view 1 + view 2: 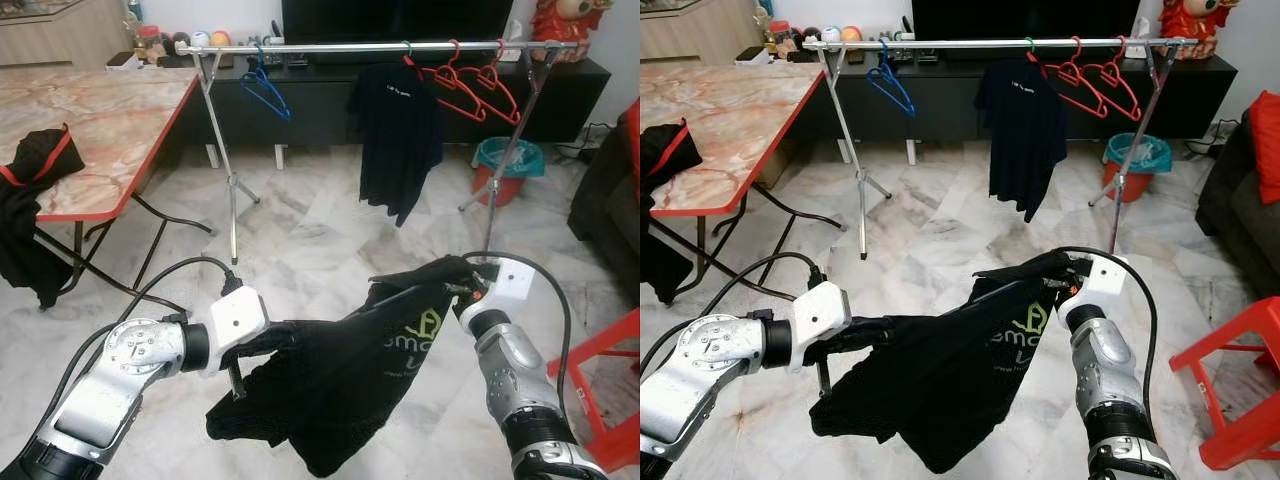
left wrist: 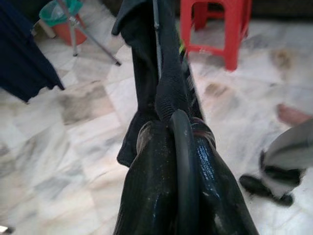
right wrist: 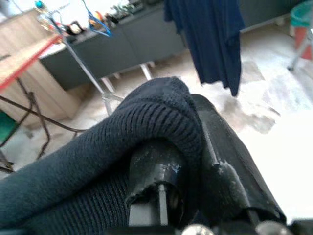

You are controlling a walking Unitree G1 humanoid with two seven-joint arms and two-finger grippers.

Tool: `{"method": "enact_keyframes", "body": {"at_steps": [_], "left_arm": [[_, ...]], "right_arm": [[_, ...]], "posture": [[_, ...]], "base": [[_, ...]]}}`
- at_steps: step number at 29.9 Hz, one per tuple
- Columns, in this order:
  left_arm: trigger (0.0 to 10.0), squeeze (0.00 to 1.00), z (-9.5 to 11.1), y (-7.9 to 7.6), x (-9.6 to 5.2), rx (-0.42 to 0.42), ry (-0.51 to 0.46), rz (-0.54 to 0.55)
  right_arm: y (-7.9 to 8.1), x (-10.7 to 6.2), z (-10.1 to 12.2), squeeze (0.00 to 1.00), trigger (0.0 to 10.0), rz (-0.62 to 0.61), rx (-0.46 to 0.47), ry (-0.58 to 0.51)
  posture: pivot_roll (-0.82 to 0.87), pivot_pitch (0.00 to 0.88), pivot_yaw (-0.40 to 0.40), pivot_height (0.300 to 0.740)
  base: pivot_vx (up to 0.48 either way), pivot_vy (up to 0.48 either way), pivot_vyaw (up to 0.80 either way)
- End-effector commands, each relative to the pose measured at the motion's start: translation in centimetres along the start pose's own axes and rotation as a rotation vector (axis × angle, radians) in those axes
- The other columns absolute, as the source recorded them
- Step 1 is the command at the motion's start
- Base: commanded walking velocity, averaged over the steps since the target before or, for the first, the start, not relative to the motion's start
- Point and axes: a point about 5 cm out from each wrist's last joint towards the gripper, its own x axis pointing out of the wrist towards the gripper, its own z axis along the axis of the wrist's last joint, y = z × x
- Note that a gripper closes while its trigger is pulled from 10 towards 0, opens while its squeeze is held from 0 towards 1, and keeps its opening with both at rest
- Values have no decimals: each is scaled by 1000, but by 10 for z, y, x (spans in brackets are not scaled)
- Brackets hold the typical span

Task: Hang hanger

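A black shirt (image 1: 330, 385) with green lettering hangs low over the floor on a black hanger (image 2: 156, 29), stretched between my two grippers. My left gripper (image 1: 262, 345) is shut on the hanger's end outside the cloth, and its fingers (image 2: 151, 181) squeeze the black bar. My right gripper (image 1: 452, 276) is shut on the shirt's other shoulder, with knit fabric (image 3: 146, 127) draped over its fingers. The clothes rack rail (image 1: 330, 47) stands farther ahead. It carries a blue hanger (image 1: 266, 92), a dark shirt (image 1: 400, 135) and red hangers (image 1: 470, 88).
A marble table with a red edge (image 1: 100, 125) stands at the left with a black garment (image 1: 35, 175) over its corner. A teal bin (image 1: 508, 160) sits by the rack's right leg. A red stool (image 1: 612, 395) and a dark sofa (image 1: 605, 200) are at the right.
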Motion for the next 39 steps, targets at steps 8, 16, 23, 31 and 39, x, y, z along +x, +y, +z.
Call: {"method": "enact_keyframes", "body": {"at_steps": [8,16,23,31,39], "left_arm": [[10000,0,-4,14,1,40,27,149],[10000,0,6,30,-7,2,-85,256],[10000,0,17,14,-12,-78,-194,91],[10000,0,4,-6,-26,-132,-95,-114],[10000,0,14,7,-22,-114,-173,-9]], "right_arm": [[8,6,21,0,0,60,-30,-80],[6,1,15,0,0,69,-34,-71],[-9,0,18,0,0,-37,-50,-62],[-29,-5,15,0,0,-206,-31,-51],[-29,-7,4,0,0,-214,-17,-5]], "posture": [[-86,0,11,740],[-83,0,13,740],[-82,0,10,740],[-78,0,11,740],[-77,0,8,740]], "base": [[0,0,0],[0,0,0],[0,0,0],[0,0,0],[0,0,0]]}}
